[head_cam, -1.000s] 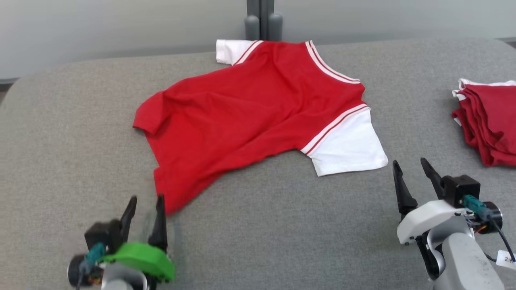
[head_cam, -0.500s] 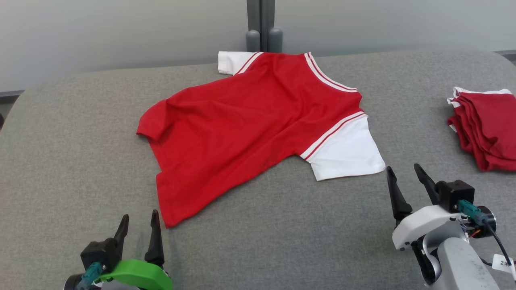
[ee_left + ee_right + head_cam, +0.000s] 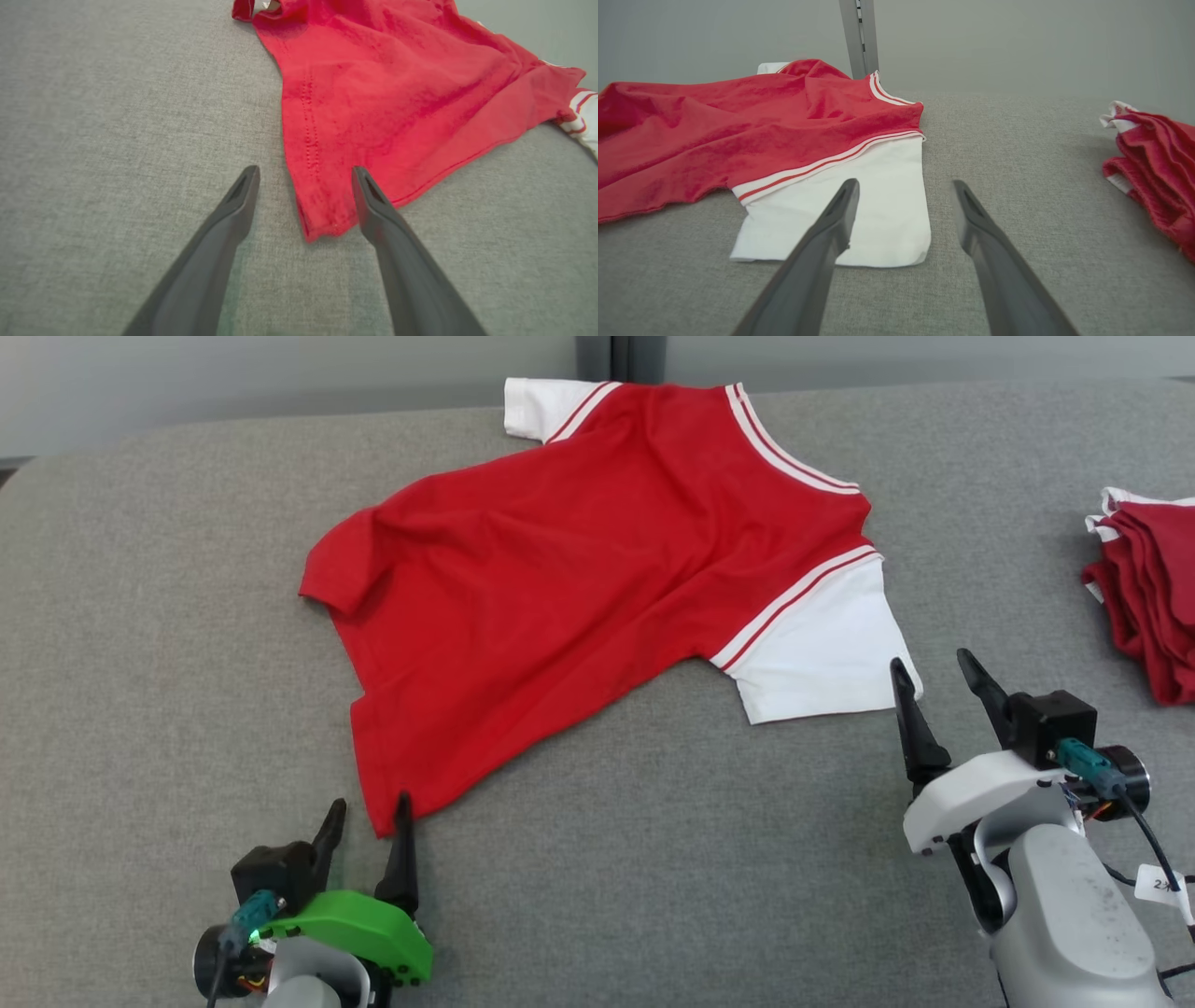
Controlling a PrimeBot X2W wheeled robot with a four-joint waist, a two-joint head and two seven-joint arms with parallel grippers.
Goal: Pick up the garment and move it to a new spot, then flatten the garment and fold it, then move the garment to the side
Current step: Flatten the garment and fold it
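Gaping: left gripper [image 3: 371, 800] | right gripper [image 3: 929, 659] | left wrist view: garment [image 3: 397, 93] hem stitching legible

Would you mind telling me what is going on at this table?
The robot is working on a red short-sleeved shirt with white sleeves, spread out but slightly rumpled on the grey fabric-covered table. Its left gripper stands open at the shirt's near hem corner, its right gripper open at the near white sleeve; neither holds the cloth. The shirt is not yet folded. A pile of folded red garments sits at the right.
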